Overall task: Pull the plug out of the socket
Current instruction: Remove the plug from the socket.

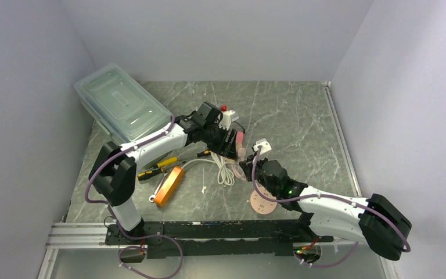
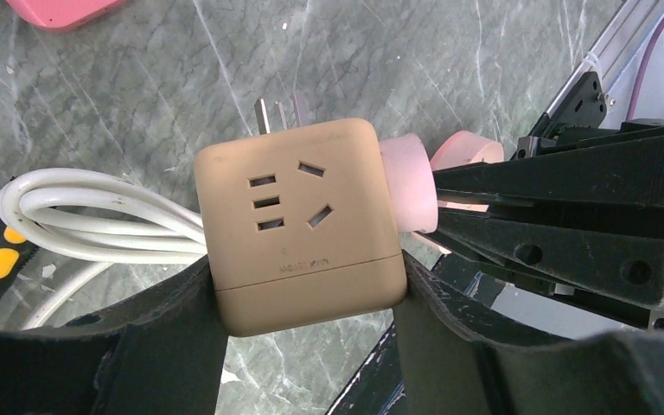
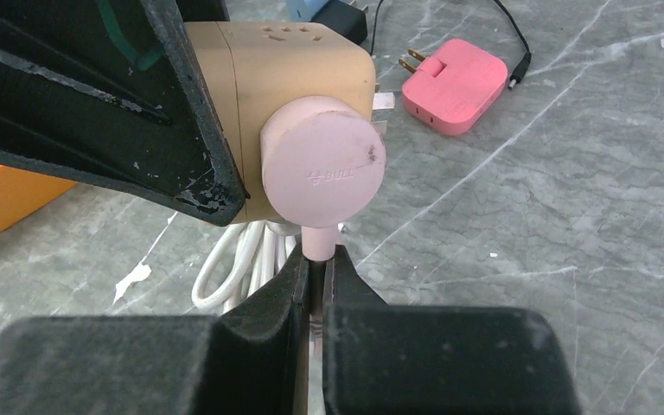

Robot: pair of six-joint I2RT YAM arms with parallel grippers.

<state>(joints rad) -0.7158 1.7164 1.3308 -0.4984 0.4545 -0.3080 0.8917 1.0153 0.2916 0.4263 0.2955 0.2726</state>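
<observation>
A tan cube socket [image 2: 298, 220] hangs above the table, and my left gripper [image 2: 307, 298] is shut on its two sides. A round pink plug [image 2: 408, 183] sits in the socket's right face, still seated. In the right wrist view the plug [image 3: 322, 160] faces the camera with the socket [image 3: 303, 60] behind it. My right gripper [image 3: 318, 264] is shut on the thin pink neck below the plug's disc. One left finger [image 3: 138, 112] crosses that view at the upper left. From above, both grippers meet at mid-table, the left gripper [image 1: 229, 142] just above the right gripper [image 1: 247, 168].
A coiled white cable [image 1: 225, 171] lies under the socket. A pink charger [image 3: 454, 86] with a black lead lies beyond it. An orange box [image 1: 169, 185], a yellow-and-black tool [image 1: 157, 167], a clear lidded bin [image 1: 122, 104], a white adapter [image 1: 262, 145] and a round disc [image 1: 262, 203] are around.
</observation>
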